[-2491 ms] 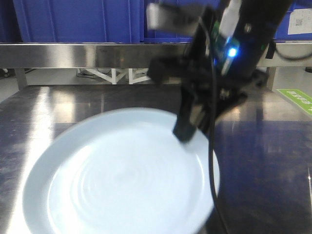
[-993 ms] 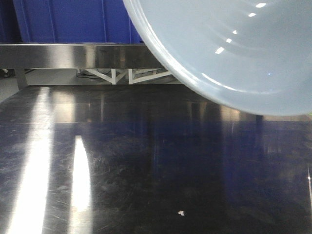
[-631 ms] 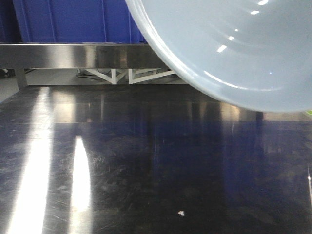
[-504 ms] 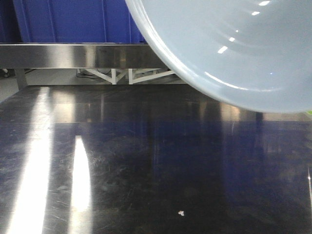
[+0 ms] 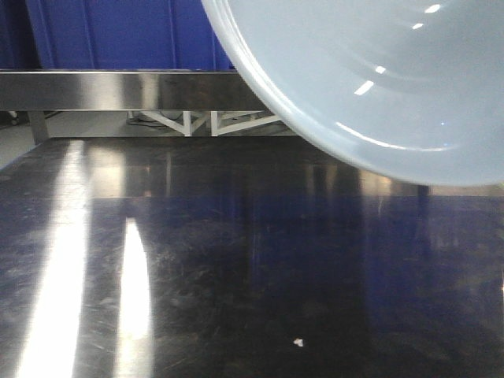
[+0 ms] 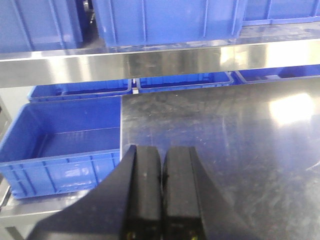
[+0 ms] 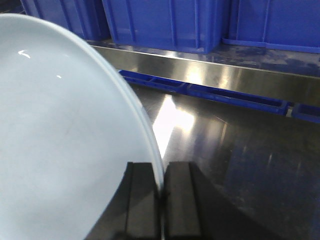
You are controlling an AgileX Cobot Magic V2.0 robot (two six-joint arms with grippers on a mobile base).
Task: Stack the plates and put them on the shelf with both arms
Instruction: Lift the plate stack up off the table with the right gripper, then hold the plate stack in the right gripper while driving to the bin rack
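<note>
The right hand (image 7: 162, 175) is clamped on the plate (image 7: 65, 140) by its rim, plate high and tilted above the table (image 5: 236, 276); the left hand (image 6: 161, 160) is pinched closed, empty. Looks like the carry: next, level out and clear the shelf (image 5: 118, 88) rail

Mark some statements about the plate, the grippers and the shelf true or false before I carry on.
1. The right gripper clamps the rim of a pale bluish-white round glossy plate. True.
2. The left gripper grips a plate too. False: it is shut on nothing.
3. The plate lies flat on the dark scratched steel tabletop. False: it is held up off it.
4. Blue plastic crates stand on the brushed stainless-steel shelf. True.
</note>
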